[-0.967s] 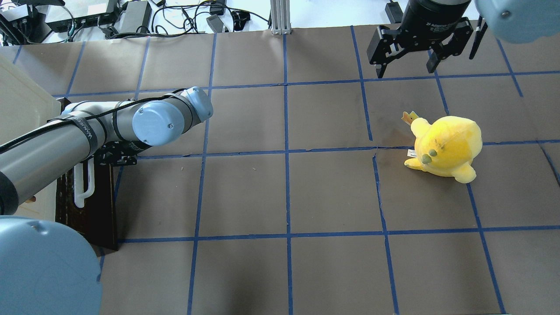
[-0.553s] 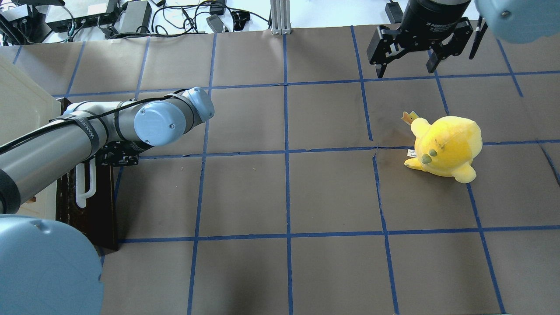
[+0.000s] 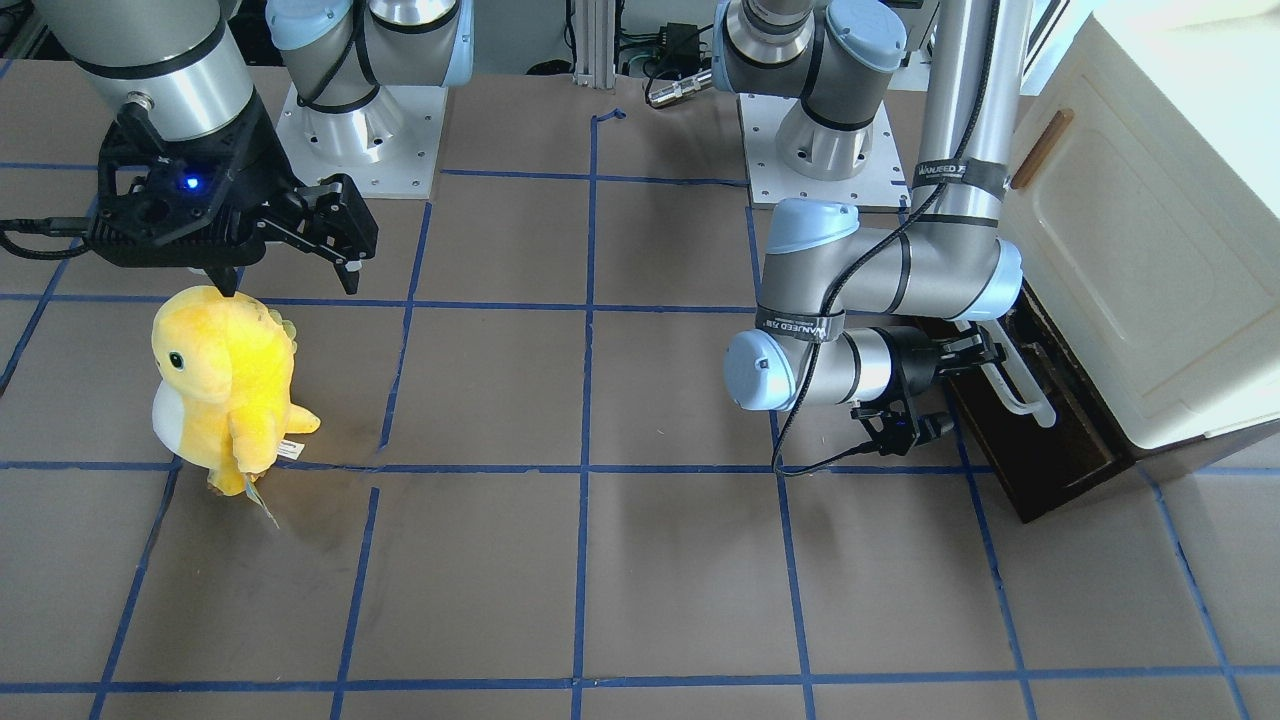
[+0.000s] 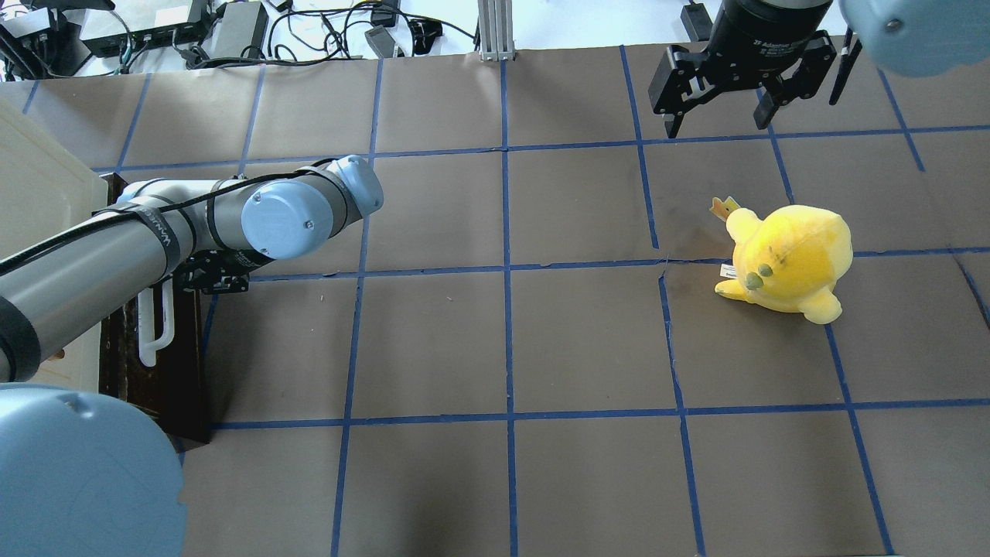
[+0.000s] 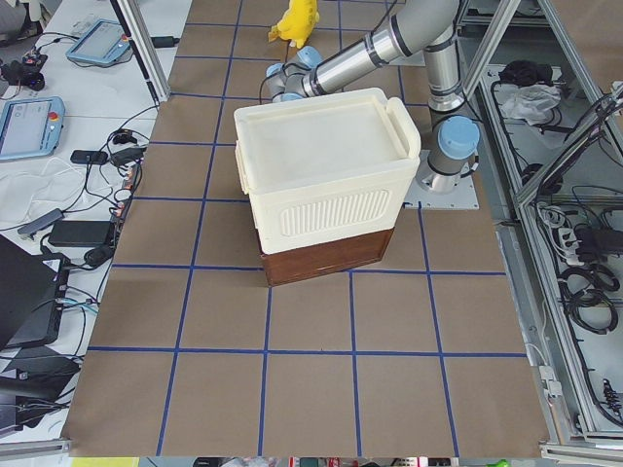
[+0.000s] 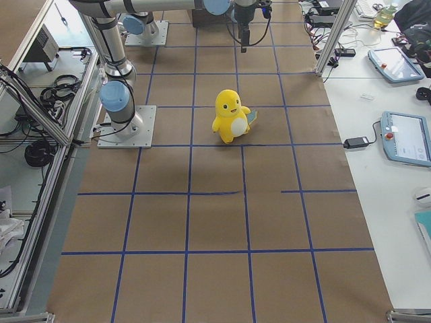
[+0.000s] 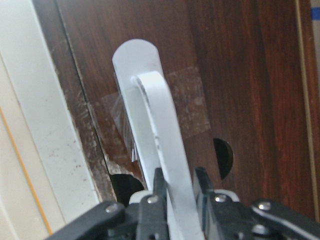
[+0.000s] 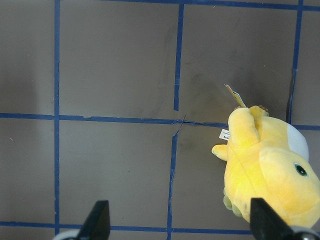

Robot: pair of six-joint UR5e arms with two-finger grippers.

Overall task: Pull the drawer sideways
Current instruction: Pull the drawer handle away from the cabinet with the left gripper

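The drawer's dark brown wooden front stands at the foot of the cream cabinet at the table's left edge; it also shows in the front-facing view. Its long white bar handle fills the left wrist view. My left gripper is shut on that handle near its far end. My right gripper is open and empty, above the table at the far right.
A yellow plush toy stands on the brown papered table just on the near side of the right gripper. The cabinet has a small brown slot handle. Cables and boxes lie beyond the table's far edge.
My left arm has shifted a little to the right with the handle, and the drawer front has come slightly out from the cabinet. The right gripper and the plush toy have not moved.
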